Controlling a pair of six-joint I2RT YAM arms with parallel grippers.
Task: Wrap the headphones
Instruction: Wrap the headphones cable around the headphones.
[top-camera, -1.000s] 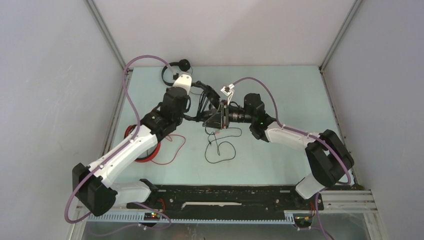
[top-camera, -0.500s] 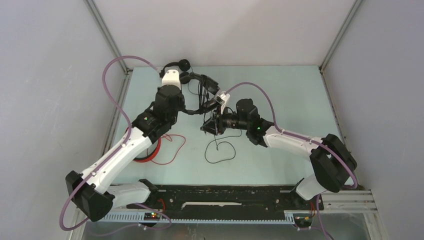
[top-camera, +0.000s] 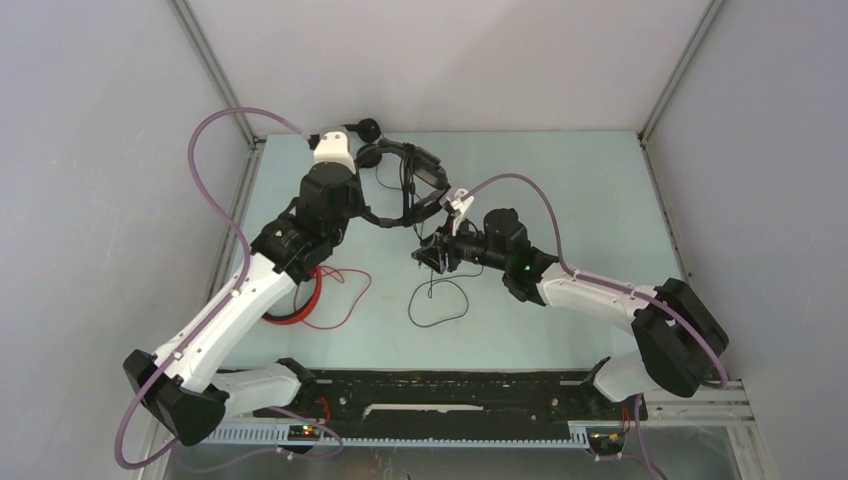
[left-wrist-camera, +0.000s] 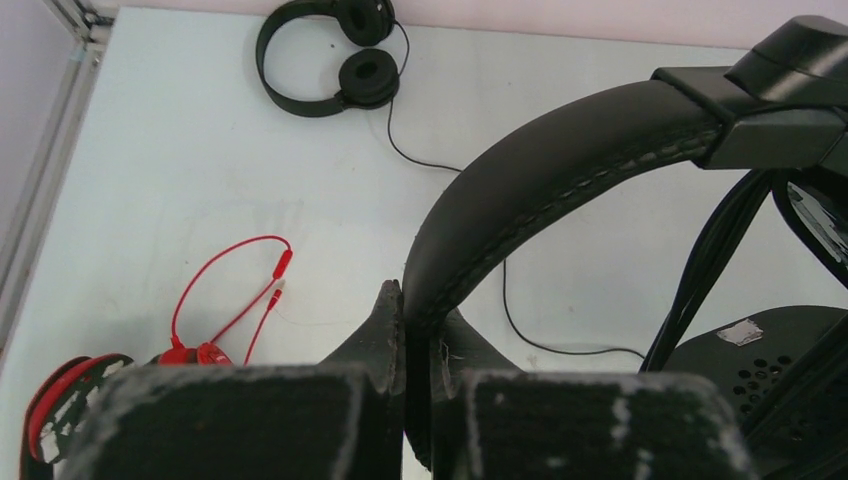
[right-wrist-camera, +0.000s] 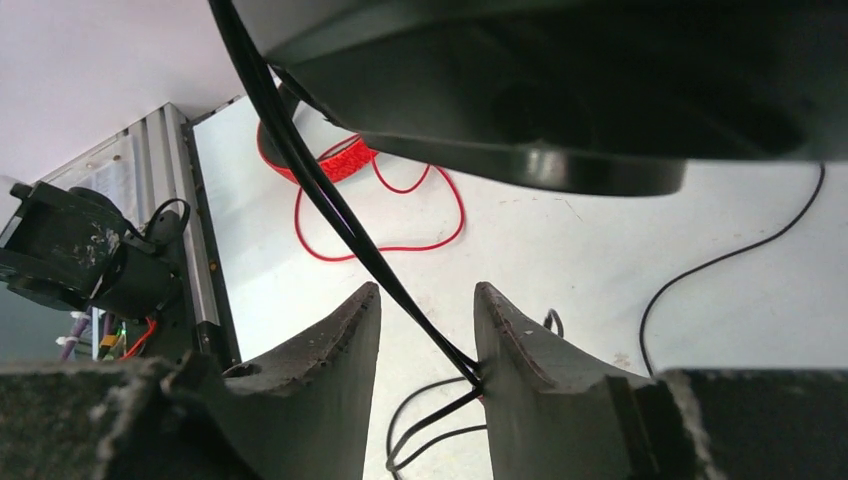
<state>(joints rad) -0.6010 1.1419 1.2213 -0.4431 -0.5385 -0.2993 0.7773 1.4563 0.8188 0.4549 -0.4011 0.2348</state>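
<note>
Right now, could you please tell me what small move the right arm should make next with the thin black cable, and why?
Probably close the right gripper on the thin black cable. Its fingers stand apart with the cable running between them, ungripped, while the left gripper is clamped on the bulky black headset's padded headband and a slack loop lies on the pale table, unwound.

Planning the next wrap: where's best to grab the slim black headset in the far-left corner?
Slim headset: probably pinch the headband at its crown, away from the cups, coming straight down. It lies flat; the band is thin, with bare table inside and outside the arc.
</note>
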